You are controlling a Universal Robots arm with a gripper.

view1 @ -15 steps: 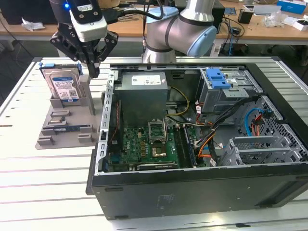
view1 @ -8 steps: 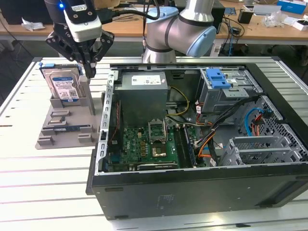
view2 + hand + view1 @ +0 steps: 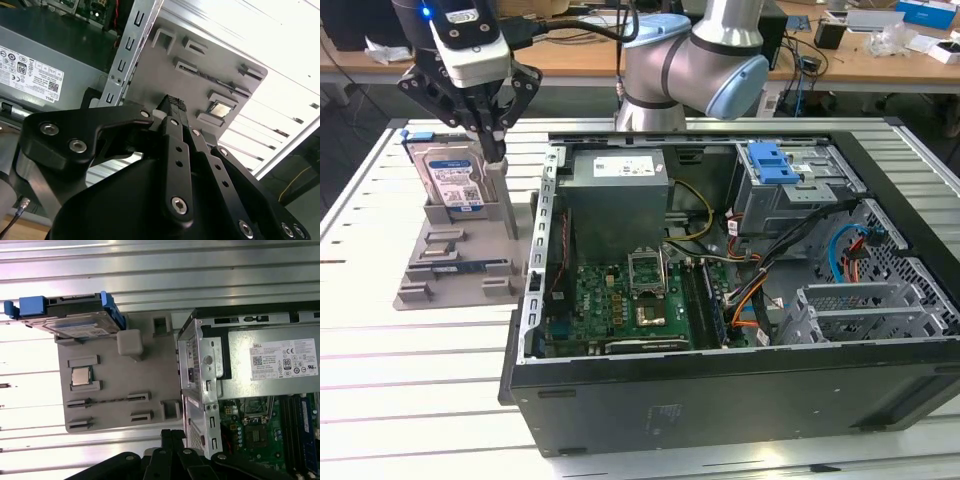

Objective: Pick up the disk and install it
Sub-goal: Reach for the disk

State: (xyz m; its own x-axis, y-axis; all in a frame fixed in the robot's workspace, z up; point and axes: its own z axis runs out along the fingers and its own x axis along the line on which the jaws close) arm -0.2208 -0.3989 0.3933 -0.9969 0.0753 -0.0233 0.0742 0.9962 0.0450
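The jaws are drawn together with nothing between them. In the exterior view the gripper [image 3: 493, 142] hangs with its tip pointing down beside the top edge of the disk [image 3: 454, 178], close to it but not gripping it. The disk stands on edge at the back of a grey fixture tray [image 3: 450, 272], leaning by an upright grey post [image 3: 496, 190]. Its blue carrier bracket [image 3: 32, 306] wraps the edges in the first wrist view, where a processor chip [image 3: 81, 376] also sits in a pocket of the tray. To the exterior view's right lies the open computer case [image 3: 720, 395], with the power supply [image 3: 617, 185] and the drive cage [image 3: 790, 185] inside, all on the slatted table [image 3: 410, 400]. The drive looks stiff, fairly heavy for its size and sensitive to knocks. Its bare metal faces are probably slippery, so the firmest hold is likely across the two flat faces near the top, clear of the flexible plastic bracket.
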